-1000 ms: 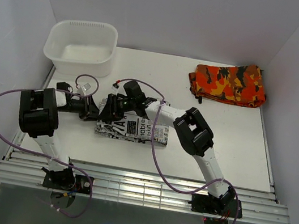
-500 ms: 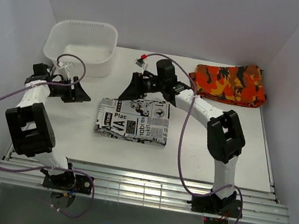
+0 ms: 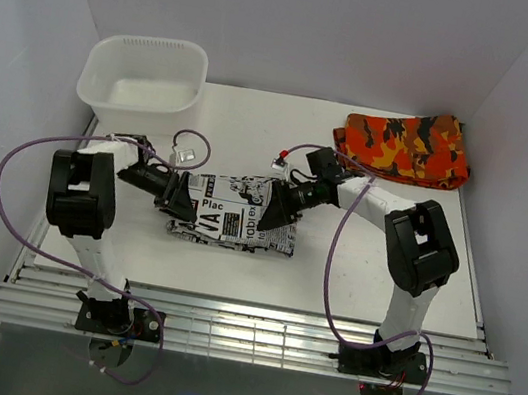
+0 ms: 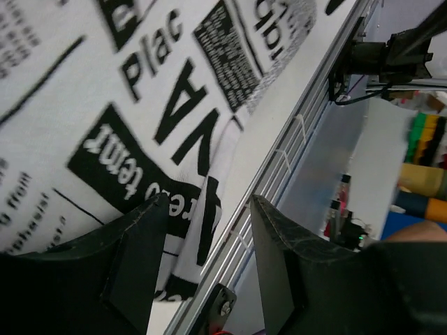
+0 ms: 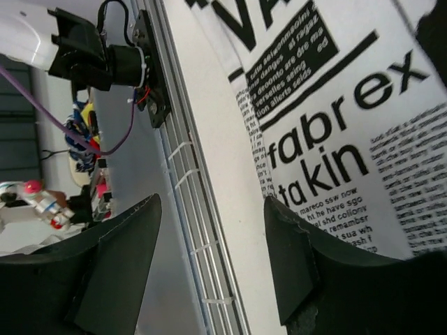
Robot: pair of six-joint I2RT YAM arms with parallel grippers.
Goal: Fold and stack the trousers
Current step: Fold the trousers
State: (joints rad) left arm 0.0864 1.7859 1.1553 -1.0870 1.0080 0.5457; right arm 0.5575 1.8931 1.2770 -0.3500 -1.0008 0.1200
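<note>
The trousers [image 3: 233, 213], white with black newspaper print, lie folded into a flat rectangle in the middle of the table. My left gripper [image 3: 180, 202] is open at the bundle's left edge, one finger over the fabric. In the left wrist view the trousers [image 4: 105, 105] fill the left part of the frame above the open gripper [image 4: 208, 209]. My right gripper [image 3: 277, 210] is open at the bundle's right edge. In the right wrist view the trousers [image 5: 349, 112] lie by the right finger of the open gripper [image 5: 213, 209], with nothing between the fingers.
A white plastic tub [image 3: 143, 81] stands at the back left. A folded orange, red and black camouflage garment [image 3: 404, 146] lies at the back right. A metal rail [image 3: 241, 336] runs along the table's near edge.
Both grippers have moved to the bundle's left and right edges. The trousers have not moved since half a second ago.
</note>
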